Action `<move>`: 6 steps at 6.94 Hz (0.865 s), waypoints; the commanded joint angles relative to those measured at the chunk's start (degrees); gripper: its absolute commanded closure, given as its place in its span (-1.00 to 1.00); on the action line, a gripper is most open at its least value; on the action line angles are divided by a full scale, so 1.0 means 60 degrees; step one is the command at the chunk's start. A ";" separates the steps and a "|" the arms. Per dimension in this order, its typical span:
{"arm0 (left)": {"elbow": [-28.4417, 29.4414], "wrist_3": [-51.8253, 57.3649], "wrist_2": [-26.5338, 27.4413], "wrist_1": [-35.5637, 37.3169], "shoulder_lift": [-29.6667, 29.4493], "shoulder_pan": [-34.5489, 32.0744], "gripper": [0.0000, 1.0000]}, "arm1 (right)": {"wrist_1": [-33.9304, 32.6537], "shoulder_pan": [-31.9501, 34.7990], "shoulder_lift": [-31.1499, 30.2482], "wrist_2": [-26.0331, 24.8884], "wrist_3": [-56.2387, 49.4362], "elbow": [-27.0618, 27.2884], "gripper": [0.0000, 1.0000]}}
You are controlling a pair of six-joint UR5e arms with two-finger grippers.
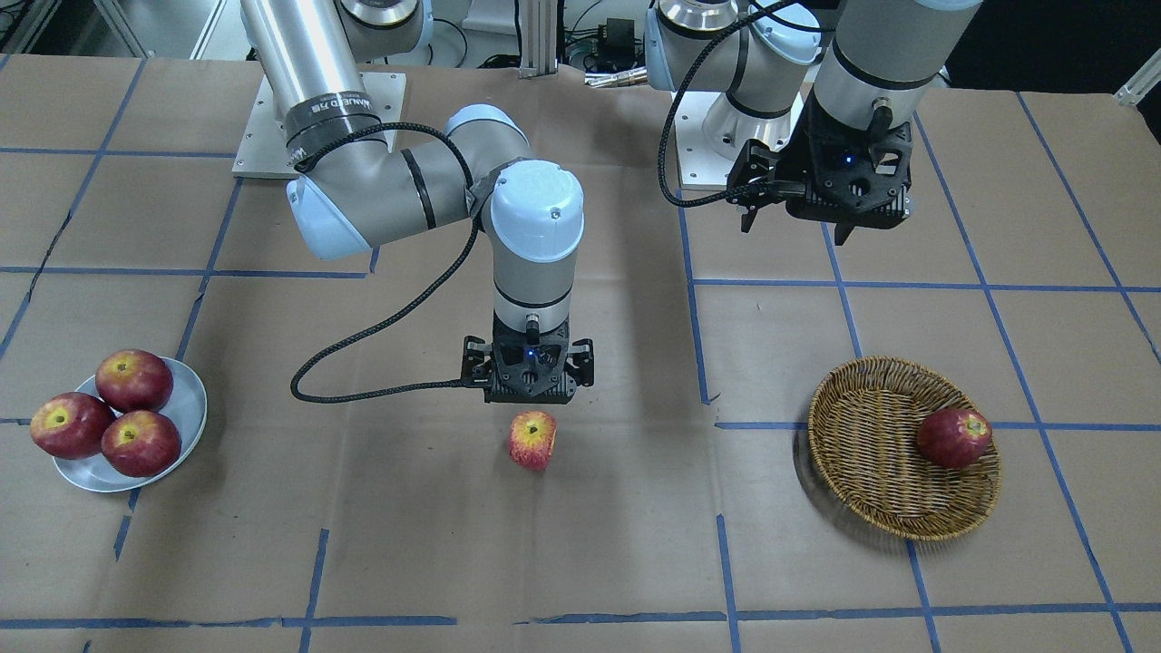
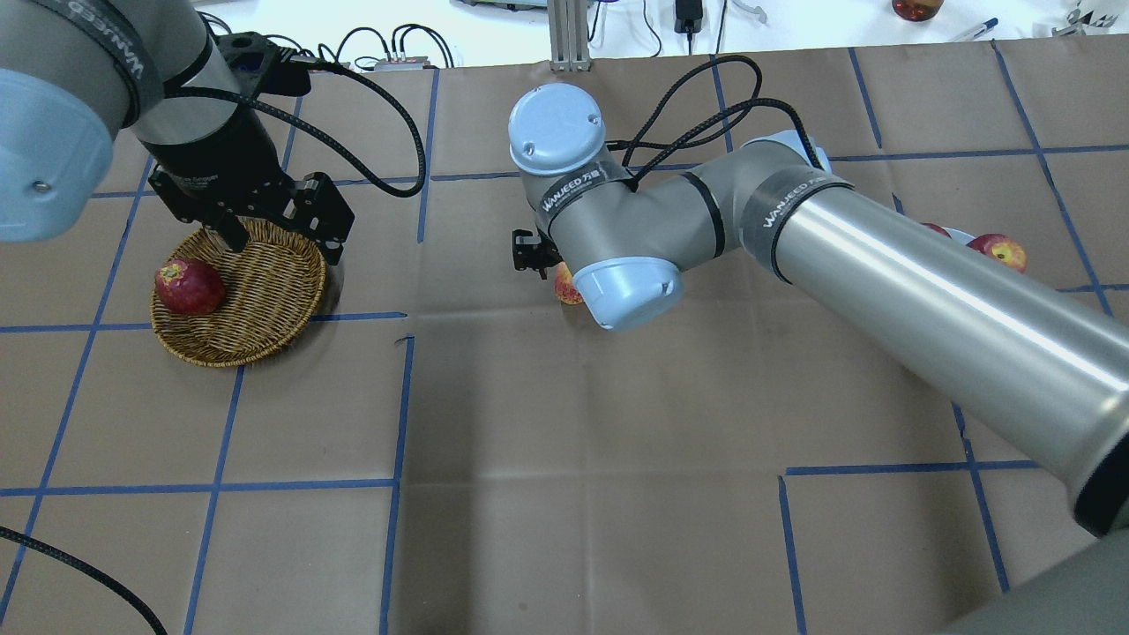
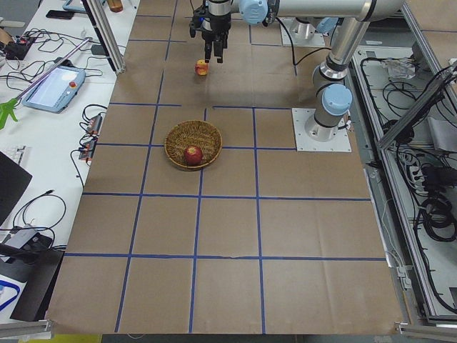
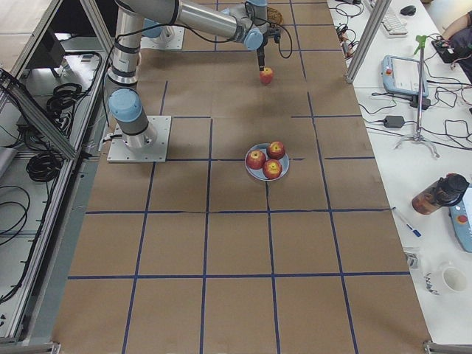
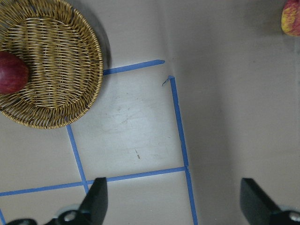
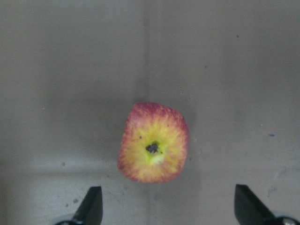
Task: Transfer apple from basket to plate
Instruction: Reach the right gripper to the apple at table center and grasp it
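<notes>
The apple, light red with a broad yellow patch round its stem dip, rests on the table paper at mid-table, outside the basket. My right gripper hangs straight above it, open; in the right wrist view the apple lies between and below the spread fingers, untouched. The wicker basket holds one darker red apple. My left gripper is open and empty, raised behind the basket. The pale plate carries three deep-red apples.
Brown paper with a blue tape grid covers the table. The right arm's elbow and cable loop hang between plate and apple. In the left wrist view the basket is top left and the apple top right.
</notes>
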 commanded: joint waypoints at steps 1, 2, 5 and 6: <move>-0.0005 0.0000 -0.0001 0.0001 -0.0004 0.0000 -0.98 | -0.1026 -0.0008 0.0675 -0.0058 -0.0083 0.0095 -1.00; -0.0005 0.0000 -0.0001 0.0001 -0.0004 0.0000 -0.98 | -0.1290 -0.0008 0.0881 -0.0044 -0.0098 0.0094 -1.00; -0.0005 0.0000 -0.0001 0.0001 -0.0004 0.0000 -0.98 | -0.1906 -0.0008 0.1321 -0.0044 -0.0098 0.0036 -0.95; 0.0010 0.0000 -0.0015 0.0001 -0.0004 0.0000 -0.98 | -0.1908 -0.0008 0.1322 -0.0058 -0.0098 0.0079 -0.63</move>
